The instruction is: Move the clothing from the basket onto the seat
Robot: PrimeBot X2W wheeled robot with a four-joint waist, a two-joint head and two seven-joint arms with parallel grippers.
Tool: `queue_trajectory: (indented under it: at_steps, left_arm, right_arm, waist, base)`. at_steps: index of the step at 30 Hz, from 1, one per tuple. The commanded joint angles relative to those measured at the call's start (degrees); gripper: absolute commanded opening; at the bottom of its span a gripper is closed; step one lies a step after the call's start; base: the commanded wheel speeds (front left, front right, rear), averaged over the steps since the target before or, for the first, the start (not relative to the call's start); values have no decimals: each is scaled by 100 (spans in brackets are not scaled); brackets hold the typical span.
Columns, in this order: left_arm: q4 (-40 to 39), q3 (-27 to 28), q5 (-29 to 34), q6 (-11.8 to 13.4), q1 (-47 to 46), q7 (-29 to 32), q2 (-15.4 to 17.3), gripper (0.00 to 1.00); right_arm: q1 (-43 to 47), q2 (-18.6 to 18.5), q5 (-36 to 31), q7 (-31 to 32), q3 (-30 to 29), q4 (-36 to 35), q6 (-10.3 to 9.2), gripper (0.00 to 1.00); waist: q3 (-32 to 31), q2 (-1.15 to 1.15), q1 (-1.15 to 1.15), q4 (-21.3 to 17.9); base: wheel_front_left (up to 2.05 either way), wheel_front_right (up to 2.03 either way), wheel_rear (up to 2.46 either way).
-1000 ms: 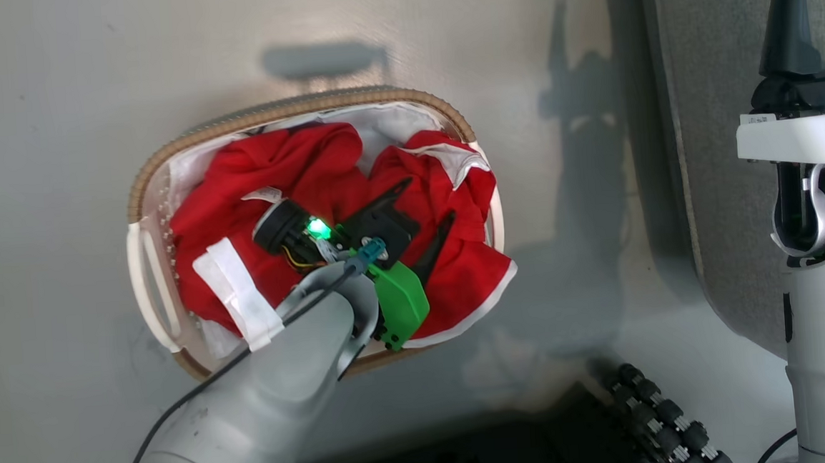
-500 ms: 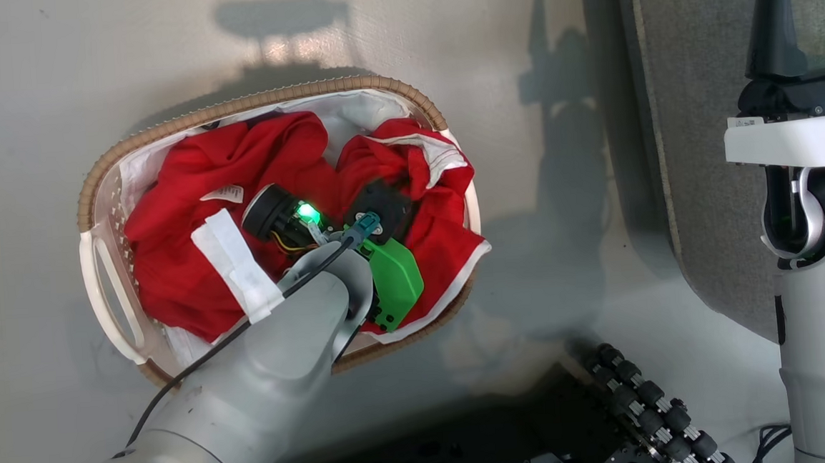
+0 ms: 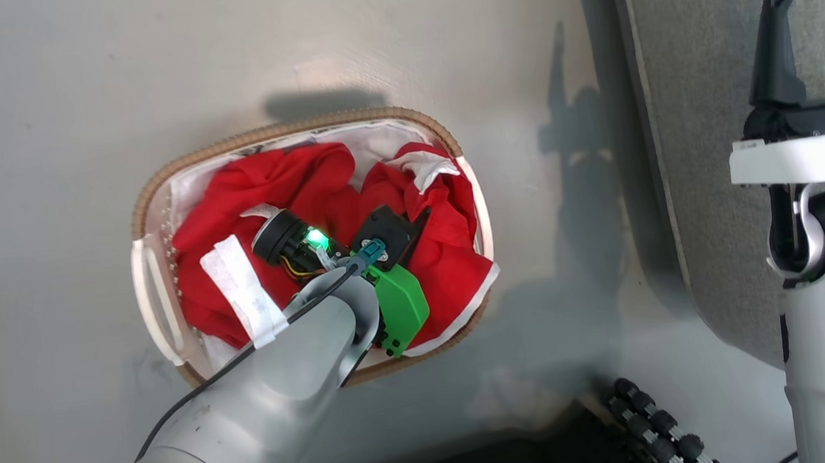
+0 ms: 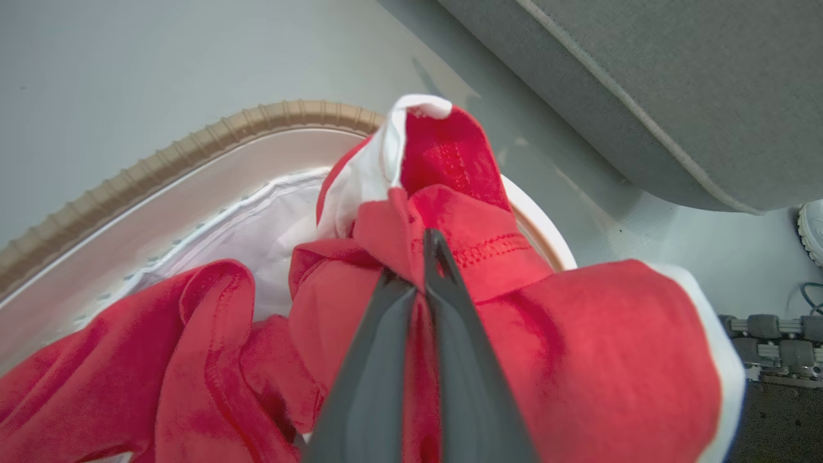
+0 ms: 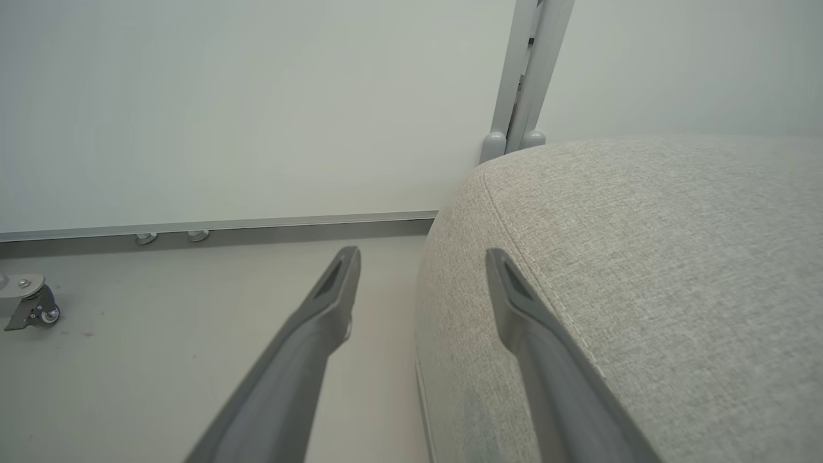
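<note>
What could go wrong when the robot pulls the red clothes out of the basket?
The left gripper pinches just a small fold of the clothing, so the fabric might slip free on the way up. The red pieces lie bunched together in the basket, so one may drag another onto the floor, or tug the basket along.

Head camera looks down on the basket (image 3: 348,115); left wrist's, close behind its jaws, shares it; right's faces the seat (image 5: 643,257)
</note>
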Motion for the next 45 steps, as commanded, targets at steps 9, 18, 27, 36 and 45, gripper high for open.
queue_trajectory:
  at_steps: [9,18,27,36,45]
  left_arm:
    - [-893,679,314,127,491,-36,203,0]
    - [-1708,1168,711,88,807,-36,588,0]
    - [-1942,1241,925,-74,503,-9,970,0]
    - [-2179,1144,848,-254,-167,300,1267,0]
    - [-2573,1043,570,-315,-737,576,1386,0]
  right_arm:
    - [564,-22,-266,-28,-128,217,-4,100]
    - [1164,-22,-425,-28,-106,386,-5,100]
    - [1747,-22,-476,-28,3,544,-5,100]
    - [2066,-13,-430,-28,523,652,-5,100]
    - [2084,-20,-444,-28,1280,597,-5,100]
  waist:
    - [-1374,0,0,577]
    - [-2503,0,0,807]
    - [-3456,0,0,930]
    - [-4030,0,0,967]
    - [-4341,0,0,1002]
  base:
    - [0,0,0]
    - [0,0,0]
    - [0,0,0]
    - [0,0,0]
    - [0,0,0]
